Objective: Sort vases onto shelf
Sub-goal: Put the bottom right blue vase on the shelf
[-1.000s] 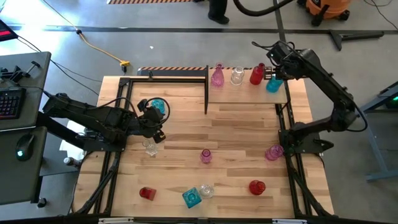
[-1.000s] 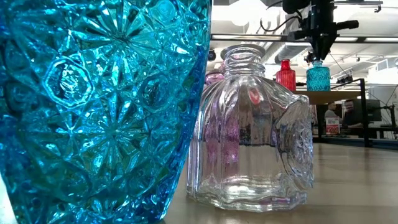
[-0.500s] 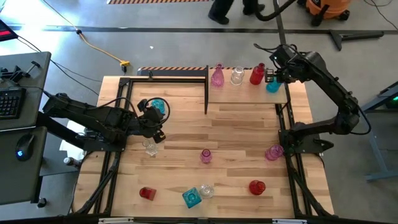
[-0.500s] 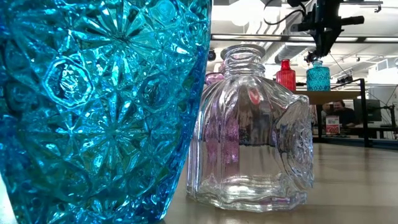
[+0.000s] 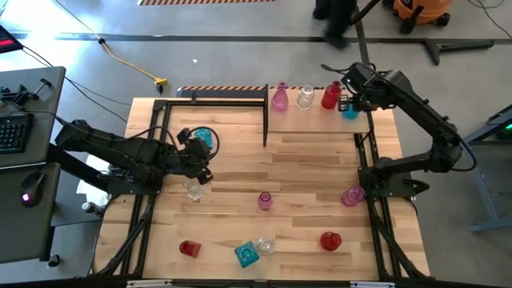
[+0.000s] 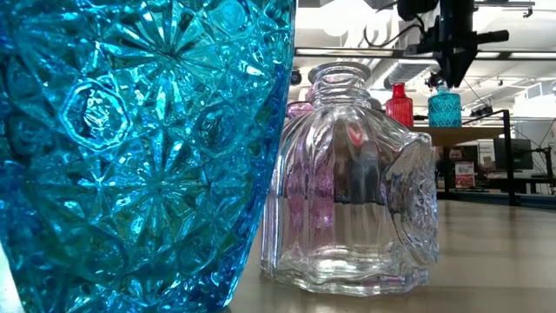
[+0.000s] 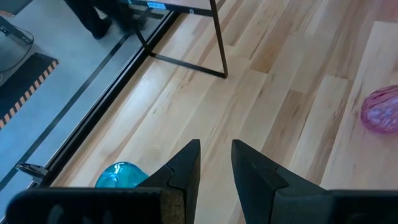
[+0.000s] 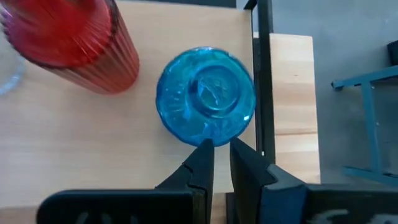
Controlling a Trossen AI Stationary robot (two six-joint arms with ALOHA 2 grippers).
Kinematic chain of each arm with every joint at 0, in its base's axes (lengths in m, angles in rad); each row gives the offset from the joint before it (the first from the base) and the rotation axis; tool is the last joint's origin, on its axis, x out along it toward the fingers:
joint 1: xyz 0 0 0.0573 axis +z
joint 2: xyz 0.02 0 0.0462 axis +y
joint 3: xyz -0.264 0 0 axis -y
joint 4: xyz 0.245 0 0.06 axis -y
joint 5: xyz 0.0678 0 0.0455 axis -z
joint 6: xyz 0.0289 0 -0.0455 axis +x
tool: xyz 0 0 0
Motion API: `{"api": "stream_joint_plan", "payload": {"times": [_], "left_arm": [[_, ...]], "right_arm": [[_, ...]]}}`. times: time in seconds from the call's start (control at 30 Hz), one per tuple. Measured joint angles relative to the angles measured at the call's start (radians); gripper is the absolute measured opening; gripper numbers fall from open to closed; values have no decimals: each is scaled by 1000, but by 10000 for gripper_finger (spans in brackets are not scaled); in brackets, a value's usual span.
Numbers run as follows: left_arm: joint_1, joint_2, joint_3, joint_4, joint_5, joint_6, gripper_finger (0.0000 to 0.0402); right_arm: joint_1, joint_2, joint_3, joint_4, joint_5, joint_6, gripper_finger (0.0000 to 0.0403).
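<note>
Your right gripper (image 8: 216, 157), fingers nearly closed and empty, sits above the teal vase (image 8: 206, 96) on the shelf (image 5: 316, 116). It ends the row, red vase (image 8: 74, 43) at its 9 o'clock. Left gripper (image 7: 216, 163) idles narrowly open.

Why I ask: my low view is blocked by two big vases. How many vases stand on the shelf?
Observer: Four in a row on the shelf: pink vase, clear vase, red vase, teal vase, with the right gripper over the teal one.
Operator: Where's the left arm?
Observer: The left gripper hangs over the left half of the tabletop, holding nothing.
Operator: How many are off the shelf?
Observer: Eight loose vases stand on the tabletop.
</note>
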Motion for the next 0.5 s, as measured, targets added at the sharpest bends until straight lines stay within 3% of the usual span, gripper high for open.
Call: {"api": "stream_joint_plan", "payload": {"times": [0.5], "left_arm": [[0, 0, -2, 3, 0, 0, 83]], "right_arm": [[-14, 0, -36, 78, 19, -36, 31]]}}
